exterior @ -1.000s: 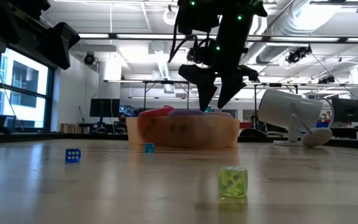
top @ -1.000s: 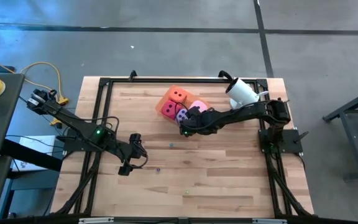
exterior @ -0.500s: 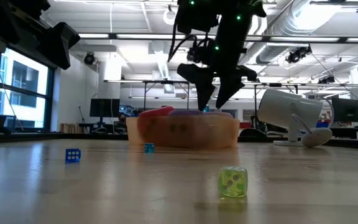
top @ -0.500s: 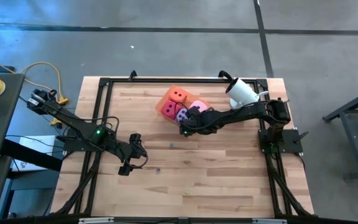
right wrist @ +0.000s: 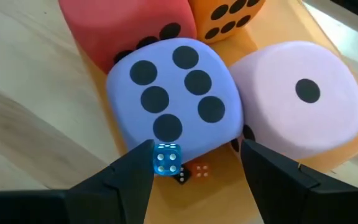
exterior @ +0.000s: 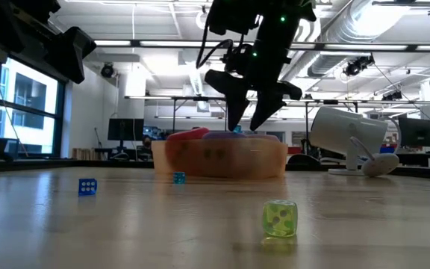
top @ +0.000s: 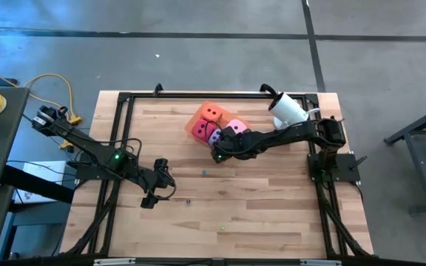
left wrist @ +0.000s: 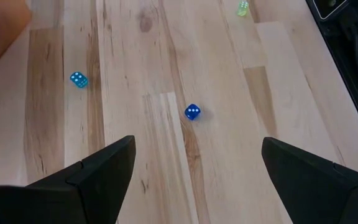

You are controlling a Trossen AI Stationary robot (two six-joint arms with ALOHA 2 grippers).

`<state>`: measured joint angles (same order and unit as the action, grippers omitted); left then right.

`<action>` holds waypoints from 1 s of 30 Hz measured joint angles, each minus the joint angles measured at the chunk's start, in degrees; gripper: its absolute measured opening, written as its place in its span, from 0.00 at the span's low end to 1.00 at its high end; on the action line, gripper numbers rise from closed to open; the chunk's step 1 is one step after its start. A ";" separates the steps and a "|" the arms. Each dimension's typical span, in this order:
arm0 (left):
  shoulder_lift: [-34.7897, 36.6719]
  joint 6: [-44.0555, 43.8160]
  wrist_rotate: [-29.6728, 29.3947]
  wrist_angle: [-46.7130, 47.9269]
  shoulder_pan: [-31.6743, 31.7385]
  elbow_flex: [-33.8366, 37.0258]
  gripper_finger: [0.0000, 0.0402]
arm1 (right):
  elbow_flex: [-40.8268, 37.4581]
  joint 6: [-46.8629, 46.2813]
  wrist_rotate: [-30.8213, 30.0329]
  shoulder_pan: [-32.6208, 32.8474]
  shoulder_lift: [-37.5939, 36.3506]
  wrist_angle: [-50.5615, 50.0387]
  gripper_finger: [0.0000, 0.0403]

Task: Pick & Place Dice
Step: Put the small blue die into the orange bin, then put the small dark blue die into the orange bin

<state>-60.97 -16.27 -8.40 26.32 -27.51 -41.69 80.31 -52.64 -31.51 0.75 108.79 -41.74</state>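
Four soft dice fill the orange tray (top: 192,127): purple (right wrist: 174,96), light pink (right wrist: 300,99), red-magenta (right wrist: 126,22) and orange (right wrist: 229,15). My right gripper (right wrist: 194,155) hangs open over the tray's near edge (exterior: 243,127), fingers pointing down on either side of the purple die's lower edge. A small blue translucent die (right wrist: 166,159) sits by one fingertip. Two tiny dice, black (right wrist: 181,176) and orange (right wrist: 201,170), lie on the tray floor. My left gripper (top: 154,193) waits open above the bare table. My right gripper is open above the tray, coming from above. The small blue die (right wrist: 166,159) is right at the inner side of one finger (right wrist: 135,171), in front of the purple die; I cannot tell whether the finger touches it.
Loose small dice lie on the wood: blue (left wrist: 192,112), cyan (left wrist: 78,79) and yellow-green (exterior: 280,218). A white lamp-like device (top: 288,109) lies at the far right corner. A black frame (top: 124,100) borders the table. Free wood spreads across the near half.
My right gripper has shifted a little toward the table's left over the tray and turned slightly, staying open. The small blue die between its fingertips has moved with it.
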 joint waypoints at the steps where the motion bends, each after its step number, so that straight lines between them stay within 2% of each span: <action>1: 0.00 0.00 0.01 0.01 0.00 0.00 0.85 | 0.00 0.00 0.00 0.00 0.00 -0.02 0.56; 22: 0.00 0.02 0.00 0.04 0.00 0.00 0.85 | 0.00 0.39 0.13 0.00 0.46 0.04 0.56; 30: 0.00 0.02 0.01 0.04 0.00 0.00 0.85 | 0.00 1.89 2.27 0.00 0.48 0.88 0.56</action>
<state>-60.97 -16.25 -8.39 26.36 -27.51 -41.69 80.31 -50.75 -29.23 0.75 109.27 -40.86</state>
